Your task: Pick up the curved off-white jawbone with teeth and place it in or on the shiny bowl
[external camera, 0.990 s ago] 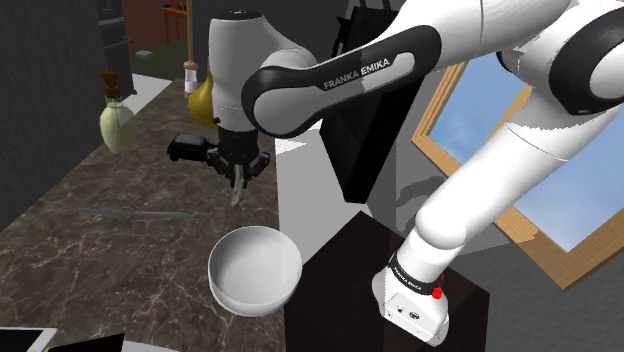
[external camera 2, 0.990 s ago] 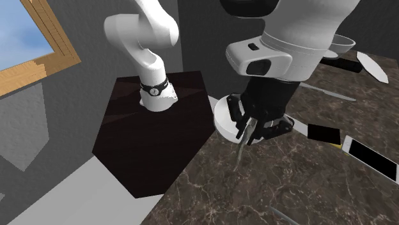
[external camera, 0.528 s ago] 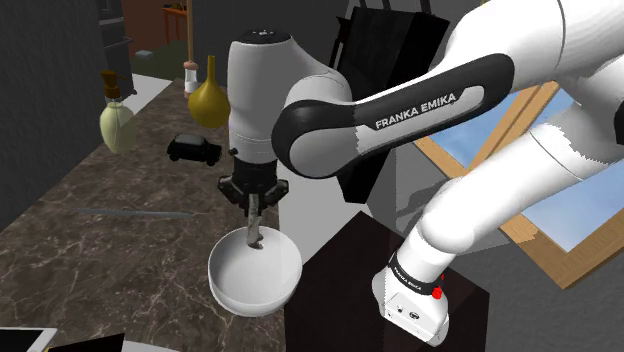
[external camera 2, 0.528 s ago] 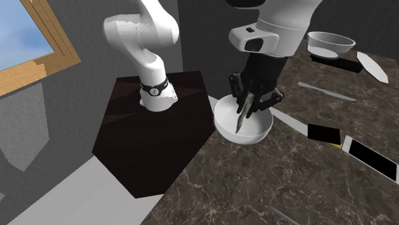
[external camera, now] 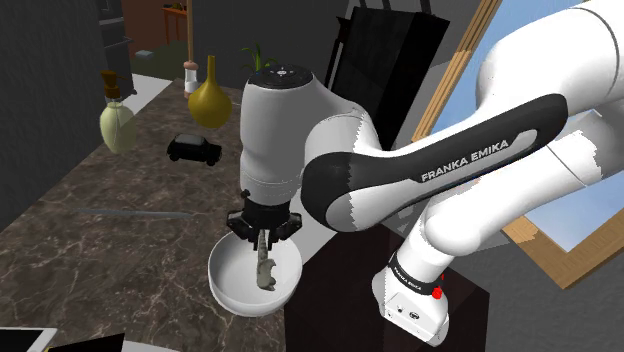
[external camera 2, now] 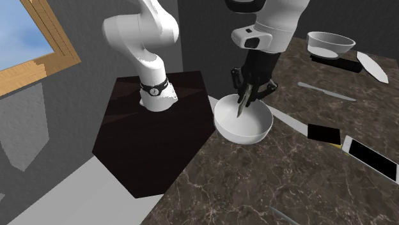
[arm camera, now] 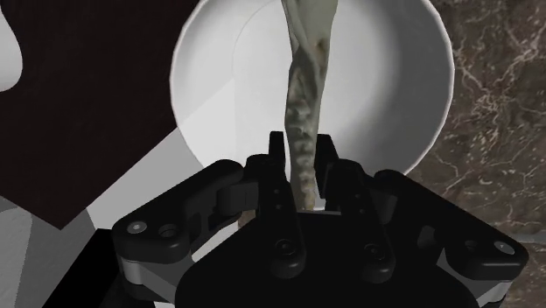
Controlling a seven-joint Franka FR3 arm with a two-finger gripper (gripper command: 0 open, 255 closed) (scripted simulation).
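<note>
— Gripper point(external camera: 264, 232) then: what did it have?
— The jawbone point(arm camera: 306, 96). In the wrist view the two black fingers were drawn in against the bone's upper end, one on each side, with no gap wider than the bone itself.
— How did the bone hang?
— Upright, straight down from the fingers. Its row of teeth ran along its length, and its lower end was inside the white bowl point(external camera: 225, 288). I could not tell whether the tip touched the bowl's floor.
— And the bowl?
— On the dark marble counter point(external camera: 90, 240), at the counter's edge, just beside the dark stand point(external camera 2: 147, 144).
— Anything else about?
— In the shoulder view a black toy car point(external camera: 194, 150) and a yellow vase point(external camera: 210, 100) stood well apart from the bowl. The second exterior view had a phone point(external camera 2: 369, 158) lying flat on the counter.
</note>
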